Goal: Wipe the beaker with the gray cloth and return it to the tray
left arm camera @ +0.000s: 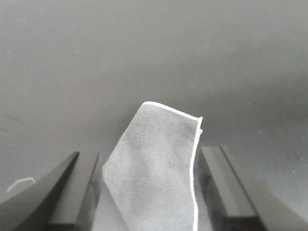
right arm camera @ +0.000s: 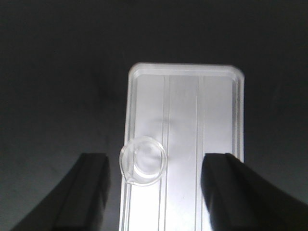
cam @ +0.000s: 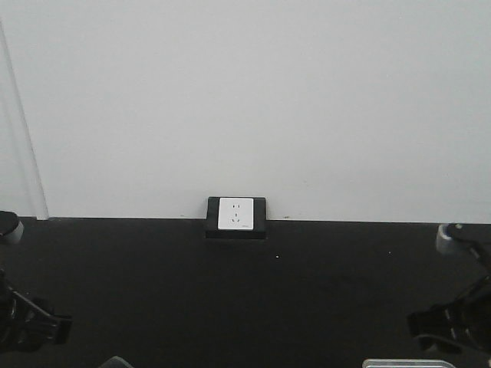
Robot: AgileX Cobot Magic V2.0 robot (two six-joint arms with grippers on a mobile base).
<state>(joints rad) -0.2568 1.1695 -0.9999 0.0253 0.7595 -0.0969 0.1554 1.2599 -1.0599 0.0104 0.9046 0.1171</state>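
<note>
The gray cloth (left arm camera: 154, 159) lies flat on the black table, between the fingers of my left gripper (left arm camera: 149, 192), which hovers over it, open and not touching it. Its thin light edge runs beside the right finger (left arm camera: 224, 185). The small clear beaker (right arm camera: 143, 160) stands upright on the silvery tray (right arm camera: 211, 110), at the tray's left rim. My right gripper (right arm camera: 156, 192) is open above the tray, with the beaker between its fingers, nearer the left one. In the front view only the tray's rim (cam: 406, 363) shows at the bottom edge.
A black box with a white socket (cam: 236, 217) sits at the back of the black table against the white wall. My arms show at the lower left (cam: 31, 326) and lower right (cam: 449, 326) corners of the front view.
</note>
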